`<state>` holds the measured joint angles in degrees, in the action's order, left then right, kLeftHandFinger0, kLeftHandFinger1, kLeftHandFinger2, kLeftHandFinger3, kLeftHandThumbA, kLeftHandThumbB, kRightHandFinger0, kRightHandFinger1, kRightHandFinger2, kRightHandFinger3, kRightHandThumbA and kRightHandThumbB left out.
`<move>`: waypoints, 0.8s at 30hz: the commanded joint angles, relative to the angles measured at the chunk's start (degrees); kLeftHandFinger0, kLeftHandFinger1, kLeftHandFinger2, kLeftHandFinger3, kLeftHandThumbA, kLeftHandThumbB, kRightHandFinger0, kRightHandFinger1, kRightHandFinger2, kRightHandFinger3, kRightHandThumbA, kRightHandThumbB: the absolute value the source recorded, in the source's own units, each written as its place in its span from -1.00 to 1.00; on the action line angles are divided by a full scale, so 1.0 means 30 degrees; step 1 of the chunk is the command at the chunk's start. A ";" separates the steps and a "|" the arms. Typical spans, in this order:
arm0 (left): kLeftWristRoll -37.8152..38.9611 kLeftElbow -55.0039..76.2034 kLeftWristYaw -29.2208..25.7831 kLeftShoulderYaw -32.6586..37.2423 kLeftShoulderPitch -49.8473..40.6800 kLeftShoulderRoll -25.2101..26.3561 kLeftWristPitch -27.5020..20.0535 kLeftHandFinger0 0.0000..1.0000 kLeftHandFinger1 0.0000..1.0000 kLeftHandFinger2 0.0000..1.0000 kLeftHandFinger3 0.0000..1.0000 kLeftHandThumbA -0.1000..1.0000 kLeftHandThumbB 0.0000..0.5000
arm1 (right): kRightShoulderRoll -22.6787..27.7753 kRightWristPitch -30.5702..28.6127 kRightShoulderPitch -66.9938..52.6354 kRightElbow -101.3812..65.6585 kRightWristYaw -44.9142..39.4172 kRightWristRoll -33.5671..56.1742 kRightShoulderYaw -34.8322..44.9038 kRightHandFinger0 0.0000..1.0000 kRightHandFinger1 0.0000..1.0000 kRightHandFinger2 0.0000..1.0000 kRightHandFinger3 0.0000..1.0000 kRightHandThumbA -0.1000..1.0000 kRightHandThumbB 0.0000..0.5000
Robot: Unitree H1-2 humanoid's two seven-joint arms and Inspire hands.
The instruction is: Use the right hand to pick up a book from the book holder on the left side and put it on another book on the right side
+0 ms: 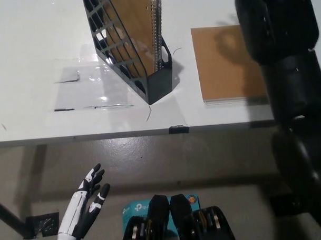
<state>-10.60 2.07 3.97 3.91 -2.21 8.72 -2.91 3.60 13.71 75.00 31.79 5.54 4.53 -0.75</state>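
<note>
Head view: book (138, 27) in holder (148, 78), unheld.

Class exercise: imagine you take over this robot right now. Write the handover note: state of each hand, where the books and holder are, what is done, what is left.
Left hand: open, resting low at lower left, below the table edge.
Right arm: reaching over the table's right side; its hand is out of the picture, so its state is unknown.
Book holder: on the table, left of centre, with a spiral-bound book standing in it.
Second book: lying flat on the table to the right of the holder, nothing on top.
Done: nothing visible yet.
Left: take the book from the holder and lay it on the flat one.
</note>
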 commanded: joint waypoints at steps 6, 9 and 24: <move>0.0284 0.0370 0.0098 0.0087 -0.0157 0.0049 -0.0613 1.00 1.00 1.00 1.00 0.79 -0.95 | 0.0290 0.1916 -0.2304 0.0121 -0.3619 -0.1344 -0.4040 1.00 1.00 1.00 1.00 0.73 1.00; 0.0220 0.0177 0.0012 0.0039 0.0028 0.0132 -0.0916 1.00 1.00 1.00 1.00 0.80 -0.98 | 0.0035 0.1508 -0.2465 0.1158 -0.3789 -0.1211 -0.3983 1.00 1.00 1.00 1.00 0.77 1.00; 0.0394 0.0107 0.0112 0.0061 0.0033 0.0142 -0.0660 1.00 1.00 1.00 1.00 0.81 -0.80 | -0.0658 0.1469 -0.1967 0.3216 -0.4116 -0.0961 -0.2862 1.00 1.00 1.00 1.00 0.83 0.94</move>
<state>-9.96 1.88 4.01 4.06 -2.60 8.72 -3.12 2.40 19.19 64.49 41.48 -5.84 1.27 -11.00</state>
